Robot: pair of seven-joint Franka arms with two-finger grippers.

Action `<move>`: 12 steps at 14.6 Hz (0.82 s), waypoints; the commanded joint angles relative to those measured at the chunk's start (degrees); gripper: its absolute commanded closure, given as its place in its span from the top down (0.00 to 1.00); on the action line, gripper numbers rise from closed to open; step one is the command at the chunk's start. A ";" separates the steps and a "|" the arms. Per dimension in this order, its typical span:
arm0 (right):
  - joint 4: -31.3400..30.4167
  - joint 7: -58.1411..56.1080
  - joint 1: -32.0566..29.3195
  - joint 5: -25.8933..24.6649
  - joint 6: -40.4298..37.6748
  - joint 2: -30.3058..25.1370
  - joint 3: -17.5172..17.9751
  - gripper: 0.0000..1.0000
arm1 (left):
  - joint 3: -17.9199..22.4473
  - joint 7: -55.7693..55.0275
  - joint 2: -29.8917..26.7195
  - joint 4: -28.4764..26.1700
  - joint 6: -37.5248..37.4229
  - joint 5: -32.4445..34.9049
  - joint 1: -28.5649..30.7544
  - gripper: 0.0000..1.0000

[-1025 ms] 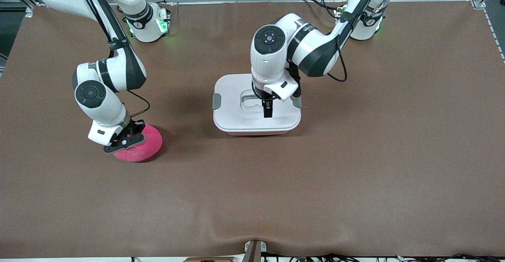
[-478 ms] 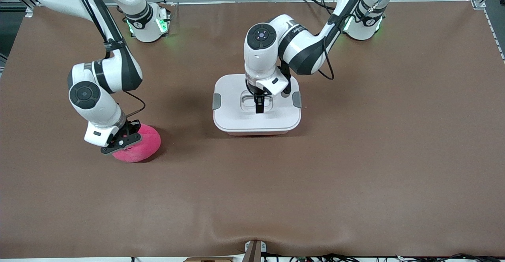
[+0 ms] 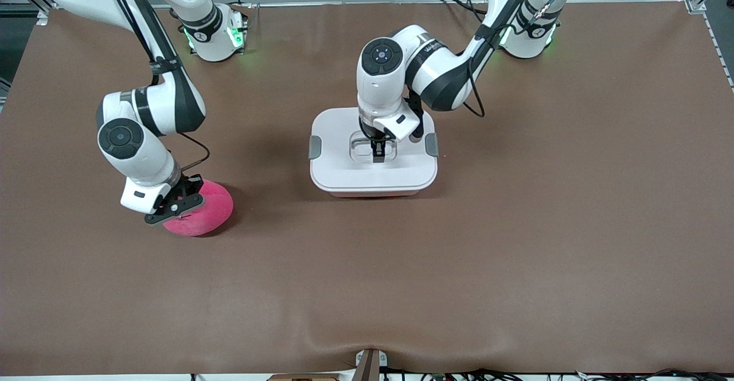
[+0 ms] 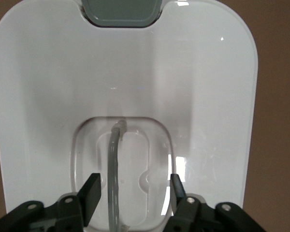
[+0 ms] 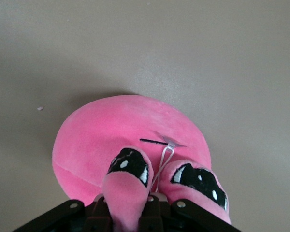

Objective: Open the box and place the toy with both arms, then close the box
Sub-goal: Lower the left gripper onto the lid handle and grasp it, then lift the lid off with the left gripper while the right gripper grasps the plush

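Observation:
The box [image 3: 344, 170] stands mid-table with its white lid [image 4: 53, 87] on and a grey clip [image 3: 315, 147] at each end. My left gripper [image 3: 378, 154] is down in the lid's recessed centre. Its fingers [image 4: 92, 193] stand open on either side of the clear handle [image 4: 113, 164], with a gap to each. The toy [image 3: 209, 212], a hot-pink plush blob, rests on the table toward the right arm's end. My right gripper [image 3: 175, 206] is shut on it, pinching one bulging eye [image 5: 128, 166] of the toy [image 5: 116, 128].
The brown table mat [image 3: 516, 226] spreads wide around the box and the toy. The arm bases [image 3: 215, 37] stand along the table's edge farthest from the front camera. A grey clip [image 4: 122, 12] shows at the lid's end in the left wrist view.
My left gripper has shifted toward the right arm's end, settled into the lid's recess, and its jaws have narrowed around the handle. The right arm edged slightly outward, still shut on the toy.

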 commanded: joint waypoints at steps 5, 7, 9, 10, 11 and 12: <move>-0.23 -0.95 -1.02 -1.02 -0.21 -0.48 0.54 0.00 | 0.18 -1.37 -1.36 -1.62 0.98 1.06 -1.41 0.05; -0.23 -1.04 -1.10 -1.02 -0.12 -0.48 0.54 0.00 | 0.18 -1.46 -1.62 -1.97 0.98 1.06 -1.32 0.00; -0.23 -1.13 -1.28 -1.02 -0.12 -0.48 0.54 0.00 | 0.18 -1.46 -1.88 -1.97 0.98 1.06 -1.32 0.00; -0.23 -1.13 -1.28 -1.02 -0.12 -0.48 0.54 0.00 | 0.18 -1.46 -2.06 -1.97 0.98 1.06 -1.32 0.00; -0.23 -1.39 -1.28 -1.02 -0.12 -0.48 0.54 0.00 | 0.18 -1.46 -2.58 -1.97 0.80 1.06 -1.32 0.00; 0.04 -2.78 -1.28 -1.02 -0.21 -0.48 0.54 0.00 | 0.18 -1.98 -3.11 -1.97 0.37 1.06 -1.32 0.00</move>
